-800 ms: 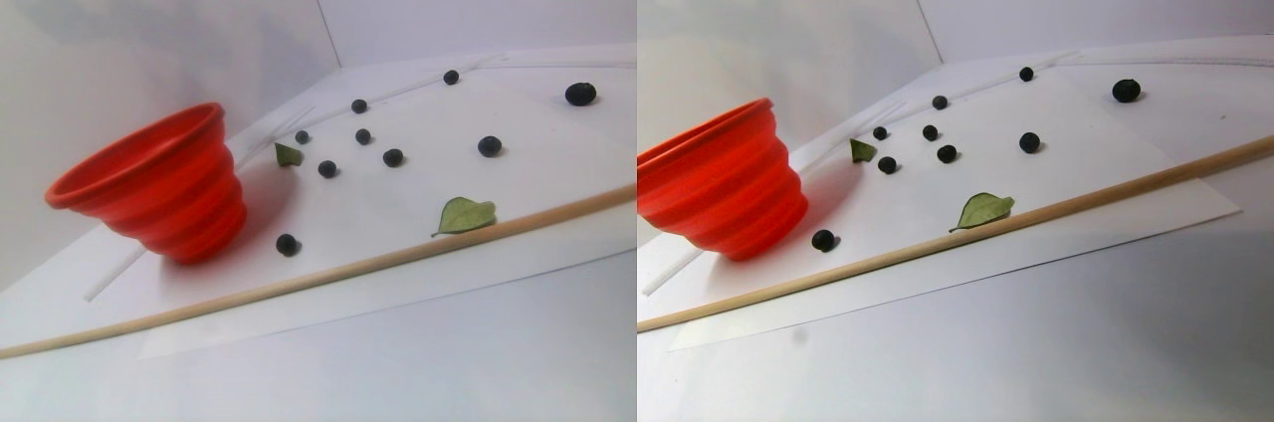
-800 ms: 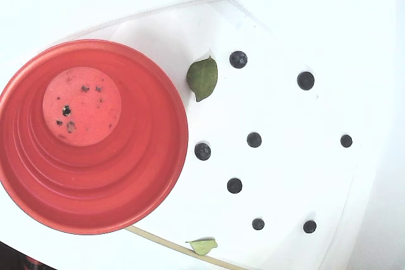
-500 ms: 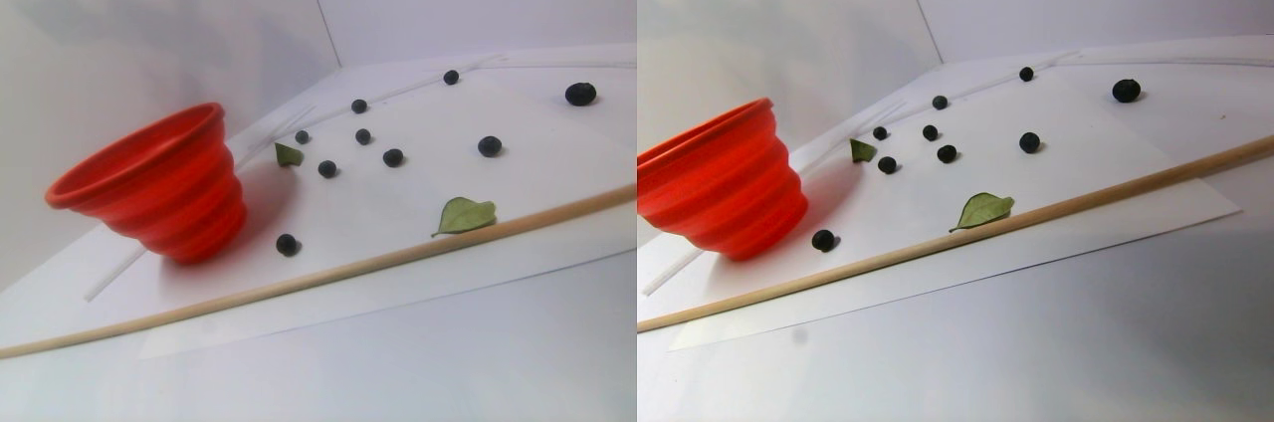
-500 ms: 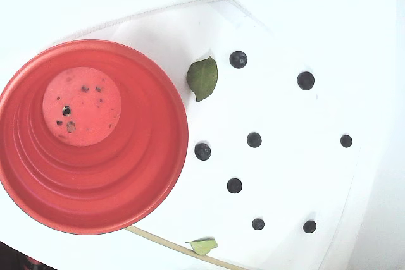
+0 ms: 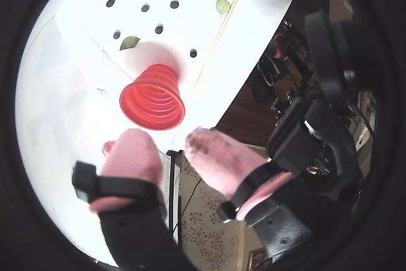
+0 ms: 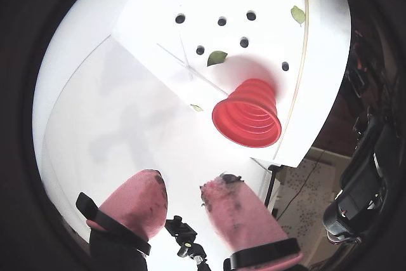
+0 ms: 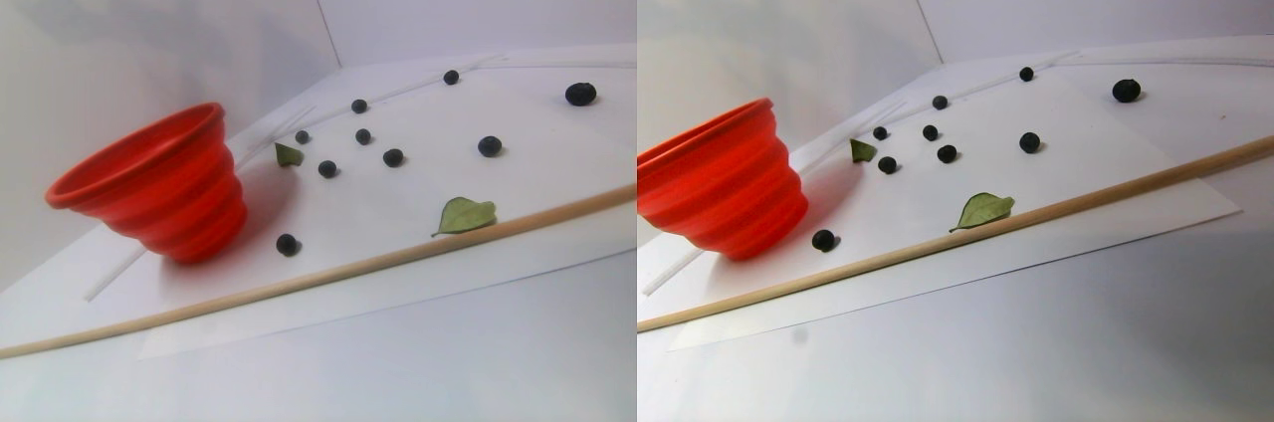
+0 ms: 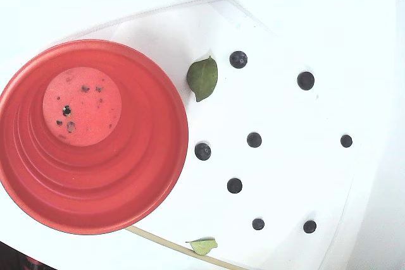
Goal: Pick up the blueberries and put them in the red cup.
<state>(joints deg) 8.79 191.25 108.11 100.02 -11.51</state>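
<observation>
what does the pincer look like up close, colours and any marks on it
In both wrist views the pincer has two rounded pink fingertips, padded-looking and smudged with dark stains near their ends. Black bands wrap around the base of each pad, and the structure behind them is black. The stereo pair and fixed views do not show it.

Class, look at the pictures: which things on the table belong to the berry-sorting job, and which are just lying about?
Belong to the job:
small round dark blue-black blueberries
large round red-orange plastic cup
pink-padded gripper, open and empty

Just lying about:
green leaves
long thin wooden stick
white paper sheet
</observation>
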